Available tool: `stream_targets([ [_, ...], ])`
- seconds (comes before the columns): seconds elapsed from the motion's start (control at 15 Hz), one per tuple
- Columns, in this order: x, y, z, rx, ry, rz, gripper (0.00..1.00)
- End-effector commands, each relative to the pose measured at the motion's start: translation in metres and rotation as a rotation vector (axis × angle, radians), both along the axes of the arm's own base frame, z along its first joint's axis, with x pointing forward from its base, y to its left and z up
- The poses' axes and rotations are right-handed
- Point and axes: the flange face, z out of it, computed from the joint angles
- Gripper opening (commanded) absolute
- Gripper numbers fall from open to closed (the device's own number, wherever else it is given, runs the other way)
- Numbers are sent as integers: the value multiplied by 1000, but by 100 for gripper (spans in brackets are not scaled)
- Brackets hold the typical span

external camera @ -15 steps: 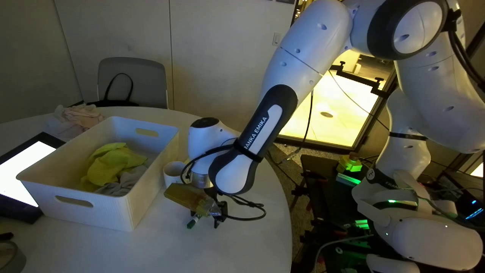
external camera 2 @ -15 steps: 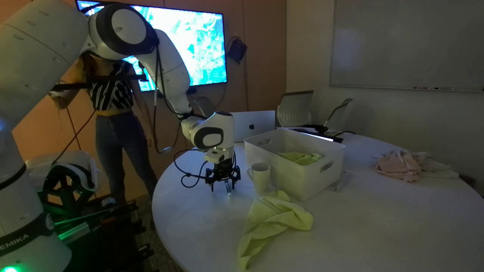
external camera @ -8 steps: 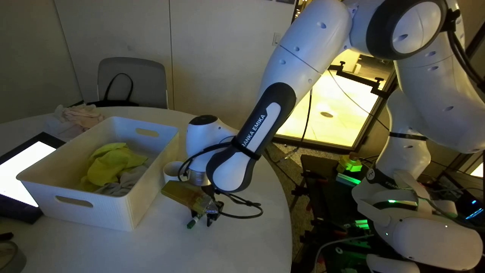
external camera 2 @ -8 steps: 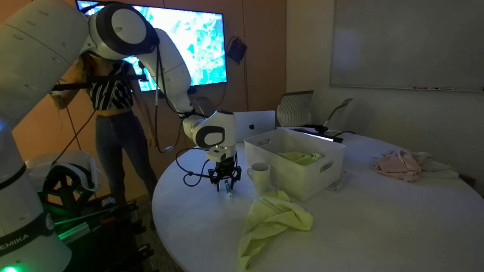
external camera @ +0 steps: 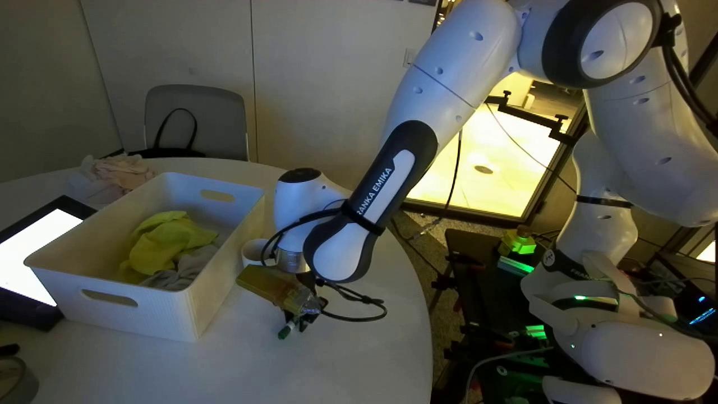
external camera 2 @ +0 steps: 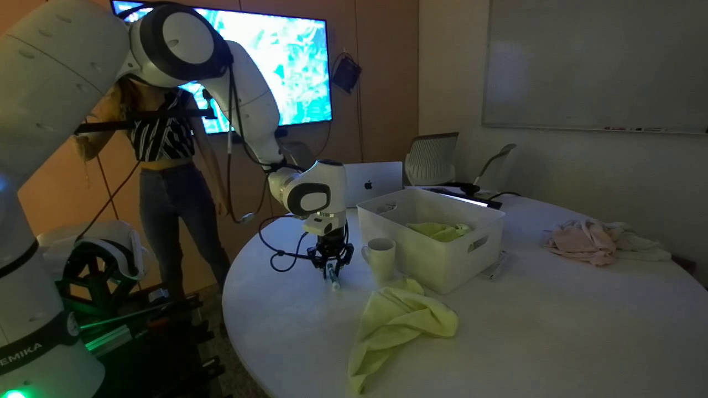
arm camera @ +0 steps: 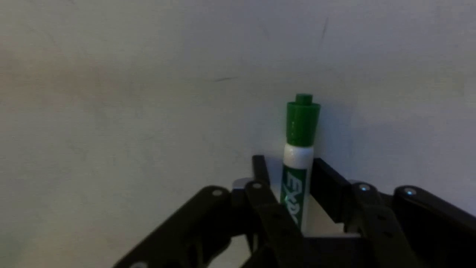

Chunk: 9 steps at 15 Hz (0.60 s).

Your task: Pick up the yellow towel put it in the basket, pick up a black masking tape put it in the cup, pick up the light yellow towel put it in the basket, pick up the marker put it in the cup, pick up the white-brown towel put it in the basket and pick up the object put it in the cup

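Straddling the marker (arm camera: 298,160), the hand (arm camera: 288,160) stands partly spread, with a gap showing on one side

Fingers (arm camera: 329,188) drawn closer around the marker (arm camera: 298,158), hand (arm camera: 288,162) — apparently — slightly nearer the cup (external camera 2: 382,260)

Tail end of the marker (arm camera: 298,157) out of sight behind the gripper (arm camera: 290,169) in the wrist view

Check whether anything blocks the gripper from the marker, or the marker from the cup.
Nothing visible does. The gripper straddles the marker. In an exterior view nothing else shows between marker and cup; the light yellow towel lies in front of the cup, off that path.
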Motion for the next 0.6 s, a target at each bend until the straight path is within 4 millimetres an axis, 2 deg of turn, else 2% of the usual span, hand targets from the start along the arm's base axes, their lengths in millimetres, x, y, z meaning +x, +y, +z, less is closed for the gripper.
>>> stream_targets([
  [0.0,4,2,2,-13,-2,25,5],
  [0.07,5,1,3,-14,-3,27,0],
  [0.2,5,1,2,-17,-1,29,5],
  [0.53,3,1,12,-45,1,47,5],
])
